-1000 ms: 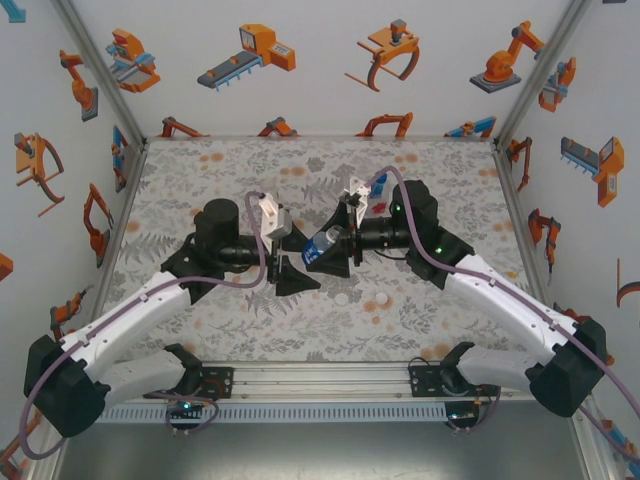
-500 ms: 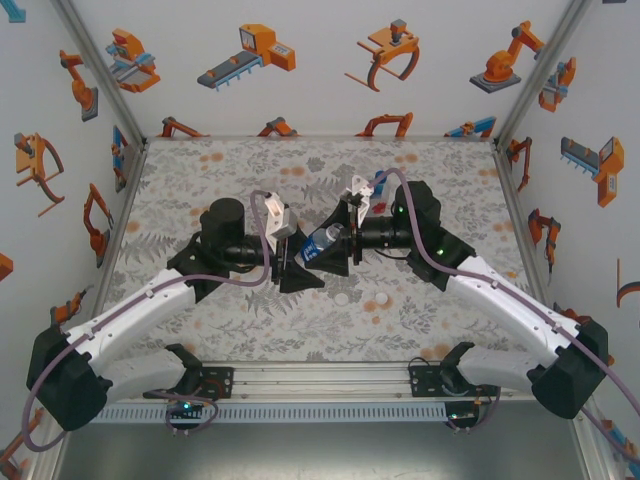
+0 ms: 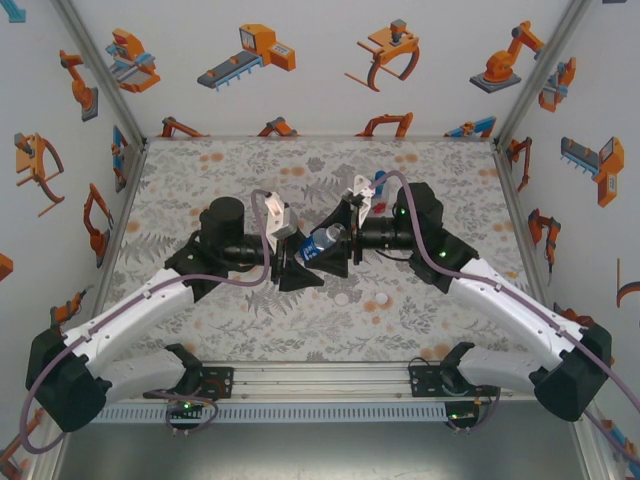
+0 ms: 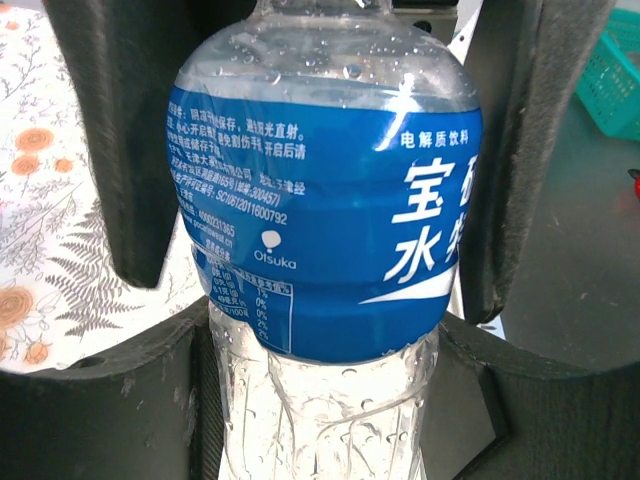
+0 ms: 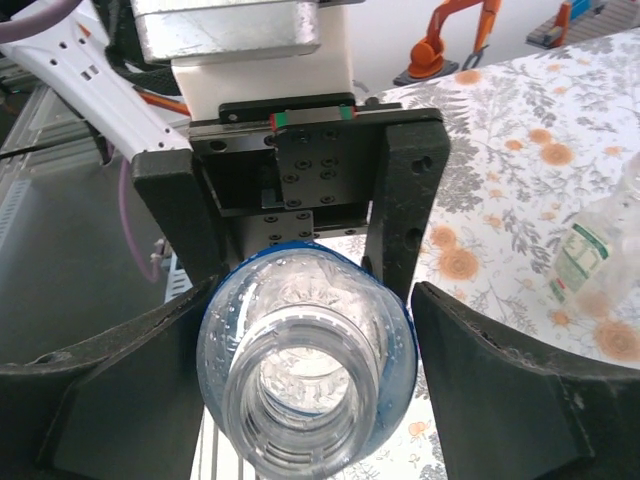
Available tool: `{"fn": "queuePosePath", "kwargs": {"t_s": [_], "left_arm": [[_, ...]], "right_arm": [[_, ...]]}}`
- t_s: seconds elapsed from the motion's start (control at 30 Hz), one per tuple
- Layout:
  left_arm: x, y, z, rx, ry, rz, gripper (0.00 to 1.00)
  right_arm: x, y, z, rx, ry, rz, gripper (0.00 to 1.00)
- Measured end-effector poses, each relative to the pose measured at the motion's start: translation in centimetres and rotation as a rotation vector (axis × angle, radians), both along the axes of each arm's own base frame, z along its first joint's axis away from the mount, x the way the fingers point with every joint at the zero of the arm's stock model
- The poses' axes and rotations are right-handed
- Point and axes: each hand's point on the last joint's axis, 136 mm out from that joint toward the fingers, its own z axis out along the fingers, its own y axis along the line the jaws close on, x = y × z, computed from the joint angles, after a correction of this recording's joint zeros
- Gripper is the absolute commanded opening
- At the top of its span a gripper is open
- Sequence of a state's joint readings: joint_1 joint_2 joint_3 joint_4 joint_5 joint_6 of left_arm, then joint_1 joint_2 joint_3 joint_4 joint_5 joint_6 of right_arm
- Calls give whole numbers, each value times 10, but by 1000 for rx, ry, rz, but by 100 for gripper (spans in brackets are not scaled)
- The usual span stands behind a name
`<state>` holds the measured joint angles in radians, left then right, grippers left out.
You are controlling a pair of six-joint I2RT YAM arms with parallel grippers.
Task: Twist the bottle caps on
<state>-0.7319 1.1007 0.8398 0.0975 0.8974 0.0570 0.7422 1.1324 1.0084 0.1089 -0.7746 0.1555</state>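
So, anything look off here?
Nothing spilled or damaged. The blue-labelled water bottle is held sideways above the table by the left gripper with its neck uncapped, and two white caps lie loose on the table below.

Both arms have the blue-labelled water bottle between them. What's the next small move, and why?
Probably draw the right pincer back off the water bottle: the left pincer clamps its ribbed lower body, a gap shows beside one right finger, the mouth is uncapped, and a white cap waits on the table.

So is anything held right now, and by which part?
Left tool holds the water bottle by its clear lower body, below the label. Right tool: cannot tell.
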Motion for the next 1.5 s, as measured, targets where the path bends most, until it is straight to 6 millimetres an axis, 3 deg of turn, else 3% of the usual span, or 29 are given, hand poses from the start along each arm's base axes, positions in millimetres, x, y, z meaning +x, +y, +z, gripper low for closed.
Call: {"fn": "queuePosePath", "kwargs": {"t_s": [0.17,0.53,0.8,0.93,1.13,1.33,1.5], "left_arm": [[1,1,0,25,2,11,0],[9,11,0,55,16,34,0],[22,45,15,-11,-44,110,0],[33,62,11,12,-50,170,0],[54,85,-2,72,-56,293,0],[61,98,-25,135,-98,379,0],[63,103,-42,172,-93,412,0]], "right_arm": [[4,-7,10,-3,-31,-57,75],[8,-34,33,-24,-147,-217,75],[30,-63,24,-98,-153,-441,73],[48,-76,-12,-204,-68,-563,69],[69,-94,-92,-388,147,-734,64],[72,-117,-160,-512,348,-881,56],[70,-130,-196,-567,483,-975,54]]}}
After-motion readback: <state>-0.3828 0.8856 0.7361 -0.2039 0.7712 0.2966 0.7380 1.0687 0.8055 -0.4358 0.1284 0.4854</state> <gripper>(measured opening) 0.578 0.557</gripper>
